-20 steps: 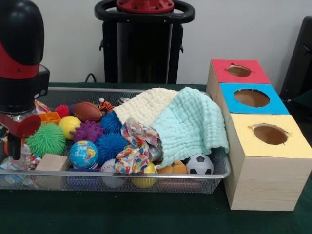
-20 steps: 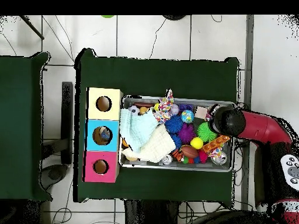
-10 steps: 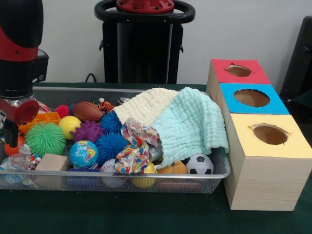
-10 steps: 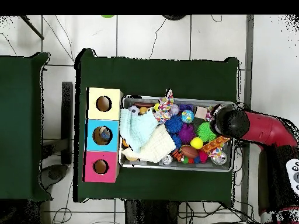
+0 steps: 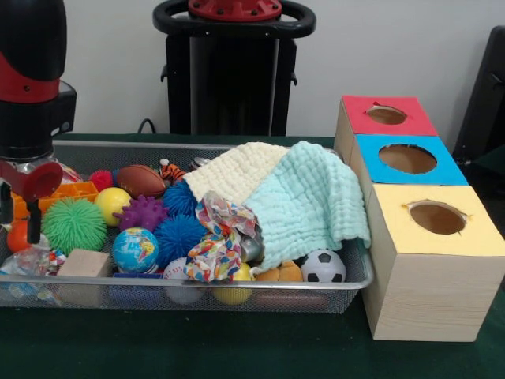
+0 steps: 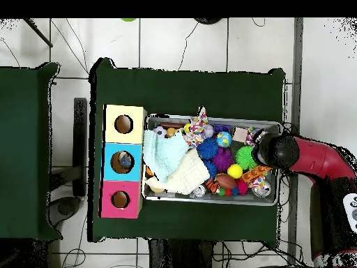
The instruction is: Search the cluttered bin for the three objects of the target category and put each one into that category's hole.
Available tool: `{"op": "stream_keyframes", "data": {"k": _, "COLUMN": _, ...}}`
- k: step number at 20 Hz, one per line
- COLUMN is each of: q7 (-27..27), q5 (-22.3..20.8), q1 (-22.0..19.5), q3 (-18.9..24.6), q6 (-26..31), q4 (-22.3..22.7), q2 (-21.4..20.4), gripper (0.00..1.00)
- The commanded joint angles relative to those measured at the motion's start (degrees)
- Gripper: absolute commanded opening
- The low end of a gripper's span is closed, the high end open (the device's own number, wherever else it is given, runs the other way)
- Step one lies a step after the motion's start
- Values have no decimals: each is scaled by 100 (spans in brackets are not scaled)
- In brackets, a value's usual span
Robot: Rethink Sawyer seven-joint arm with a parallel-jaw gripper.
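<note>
The wire mesh bin point(image 5: 347, 278) holds a jumble of toys: a green spiky ball point(image 5: 73, 225), a yellow ball point(image 5: 111, 203), a globe ball point(image 5: 135, 249), blue spiky balls point(image 5: 178, 234), a toy football point(image 5: 141, 180), a soccer ball point(image 5: 323, 267) and a wooden block point(image 5: 84, 263). Cream and mint cloths point(image 5: 304, 201) cover its right half. My gripper point(image 5: 19, 225) hangs open over the bin's left end, just above an orange ball point(image 5: 16, 235), holding nothing. From overhead the arm's head point(image 6: 280, 151) hides the fingers.
A row of three wooden boxes stands beside the bin, with holes in red point(image 5: 387, 115), blue point(image 5: 407, 159) and yellow point(image 5: 437, 217) tops. A colourful knotted cloth point(image 5: 218, 241) lies mid-bin. An orange tray point(image 5: 69, 192) sits behind the green ball.
The arm has drifted outward toward the bin's end wall and risen slightly. The toys have not moved.
</note>
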Motion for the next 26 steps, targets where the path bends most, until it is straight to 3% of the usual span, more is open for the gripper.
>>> {"op": "stream_keyframes", "data": {"k": 1, "q7": -617, "q5": 0, "q1": -183, "q3": 361, "q6": 116, "q4": 460, "q2": 323, "gripper": 100}}
{"op": "stream_keyframes", "data": {"k": 9, "q7": -597, "q5": 58, "q1": -353, "q3": 442, "q6": 109, "q4": 319, "q2": 609, "gripper": 100}}
{"op": "stream_keyframes", "data": {"k": 16, "q7": -444, "q5": 141, "q1": -600, "q3": 672, "q6": -350, "q4": 333, "q2": 870, "gripper": 100}}
{"op": "stream_keyframes", "data": {"k": 26, "q7": -256, "q5": 485, "q1": -999, "q3": 1178, "q6": -685, "q4": 752, "q2": 846, "gripper": 100}}
